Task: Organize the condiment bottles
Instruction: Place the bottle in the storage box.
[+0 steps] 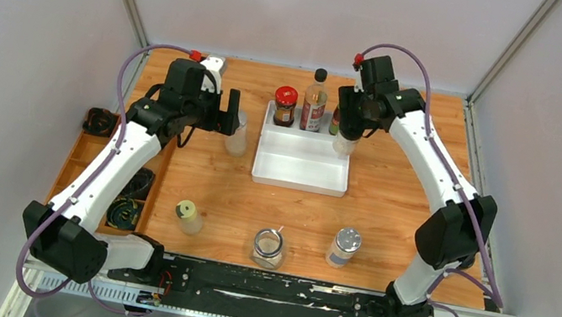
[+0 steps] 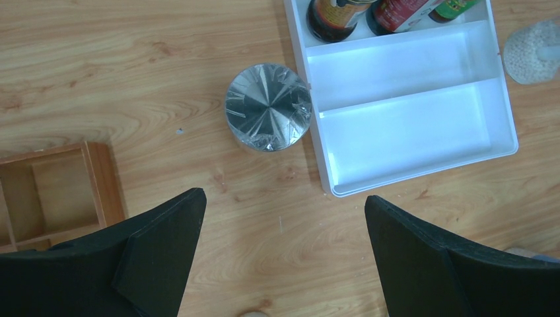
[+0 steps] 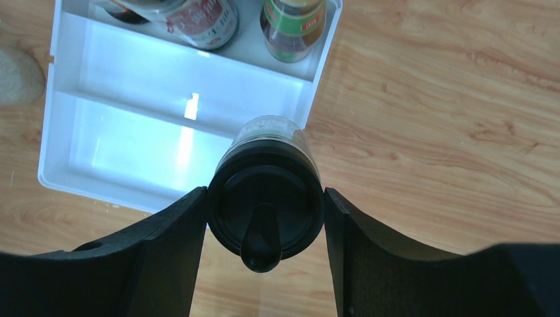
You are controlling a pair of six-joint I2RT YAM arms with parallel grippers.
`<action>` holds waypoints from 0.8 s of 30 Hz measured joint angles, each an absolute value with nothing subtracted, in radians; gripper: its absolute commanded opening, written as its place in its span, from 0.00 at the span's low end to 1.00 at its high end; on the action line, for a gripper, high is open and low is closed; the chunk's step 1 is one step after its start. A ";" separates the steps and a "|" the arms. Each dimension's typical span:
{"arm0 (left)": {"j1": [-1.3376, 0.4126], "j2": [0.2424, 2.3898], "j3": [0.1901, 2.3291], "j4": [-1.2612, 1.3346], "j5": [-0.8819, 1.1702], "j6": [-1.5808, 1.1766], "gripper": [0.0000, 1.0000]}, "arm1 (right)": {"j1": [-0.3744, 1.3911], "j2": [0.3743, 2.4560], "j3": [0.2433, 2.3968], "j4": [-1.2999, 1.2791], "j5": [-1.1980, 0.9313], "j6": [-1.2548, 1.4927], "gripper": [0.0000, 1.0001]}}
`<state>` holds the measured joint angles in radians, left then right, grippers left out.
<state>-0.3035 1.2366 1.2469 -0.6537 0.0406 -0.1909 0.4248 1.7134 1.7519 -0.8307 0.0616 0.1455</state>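
At the right rim of the white tray [image 3: 165, 132], my right gripper [image 3: 264, 198] is clamped on the black-capped top of a clear round shaker bottle [image 3: 267, 135] holding pale grains. I judge it light, rigid and smooth, so it could twist between the pads. My left gripper [image 2: 280, 201] hangs wide open above a crinkly silver-topped jar [image 2: 267, 109] just beside the tray's left wall, best pinched across its round body.
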 measured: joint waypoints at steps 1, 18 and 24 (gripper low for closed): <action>-0.303 1.237 1.246 -0.654 0.040 -0.191 0.97 | 0.431 1.716 1.747 -0.810 0.075 0.146 0.46; -0.303 1.237 1.243 -0.654 0.041 -0.185 0.97 | 0.469 1.801 1.619 -0.577 0.163 0.165 0.47; -0.303 1.237 1.243 -0.654 0.040 -0.181 0.97 | 0.469 1.848 1.618 -0.549 0.162 0.165 0.47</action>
